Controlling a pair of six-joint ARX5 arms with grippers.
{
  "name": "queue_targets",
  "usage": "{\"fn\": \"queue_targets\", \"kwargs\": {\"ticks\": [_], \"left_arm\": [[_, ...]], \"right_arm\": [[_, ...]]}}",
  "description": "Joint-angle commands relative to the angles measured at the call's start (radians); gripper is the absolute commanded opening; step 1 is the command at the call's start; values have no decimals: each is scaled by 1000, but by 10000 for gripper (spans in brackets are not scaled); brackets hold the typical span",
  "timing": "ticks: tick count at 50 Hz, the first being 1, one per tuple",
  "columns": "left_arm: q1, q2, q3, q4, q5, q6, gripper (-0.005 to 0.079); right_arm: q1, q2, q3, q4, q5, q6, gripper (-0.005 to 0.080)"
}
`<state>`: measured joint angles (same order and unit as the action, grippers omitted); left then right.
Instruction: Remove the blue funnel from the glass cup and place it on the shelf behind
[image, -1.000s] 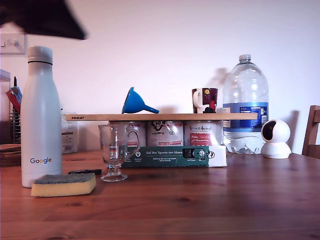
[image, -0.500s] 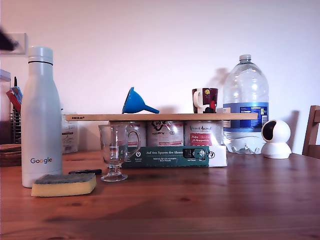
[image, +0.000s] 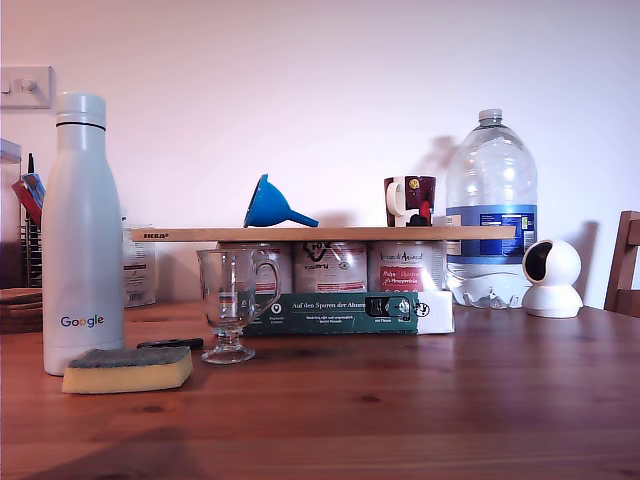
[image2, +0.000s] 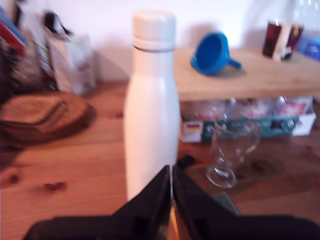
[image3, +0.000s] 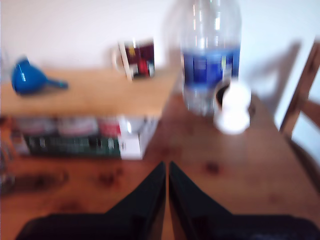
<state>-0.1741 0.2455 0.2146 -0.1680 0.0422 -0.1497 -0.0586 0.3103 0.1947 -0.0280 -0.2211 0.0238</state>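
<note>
Exterior view: the small bright blue plastic funnel (image: 270, 205) lies on its side on the long light wooden plank shelf (image: 330, 234), a little left of the frame's centre, its wide mouth toward the exterior view's left and its spout pointing toward the exterior view's right. The clear footed glass cup (image: 234, 303) stands empty on the brown wooden table (image: 420, 400) just below and in front of it. No arm shows here.

First wrist view: my first gripper (image2: 172, 176) has its dark jaws pressed together with nothing between them. The tall white metal bottle (image2: 151, 105) stands straight ahead; the funnel (image2: 212, 53) sits on the shelf (image2: 260, 75) beyond it, well apart from the jaws, its spout lying along the plank.

Second wrist view: my second gripper (image3: 167, 171) is likewise closed and empty. The funnel (image3: 29, 79) lies at the left of the shelf (image3: 100, 92), to the left of the dark red patterned mug (image3: 137, 59).

Judging by this, the funnel is already placed and neither gripper needs to reach; the first is nearer.
</note>
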Motion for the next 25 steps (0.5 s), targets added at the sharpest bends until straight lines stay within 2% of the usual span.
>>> {"fn": "queue_targets", "kwargs": {"ticks": [1,25], "left_arm": [[2,-22,-24,-12,-6,1,-21],[2,-44,-24,-211,-5,8,-21]], "right_arm": [[-3,-1,17,-35,3,-5,-10],[-3,-1,17,-357,3,-6,-10]]}}
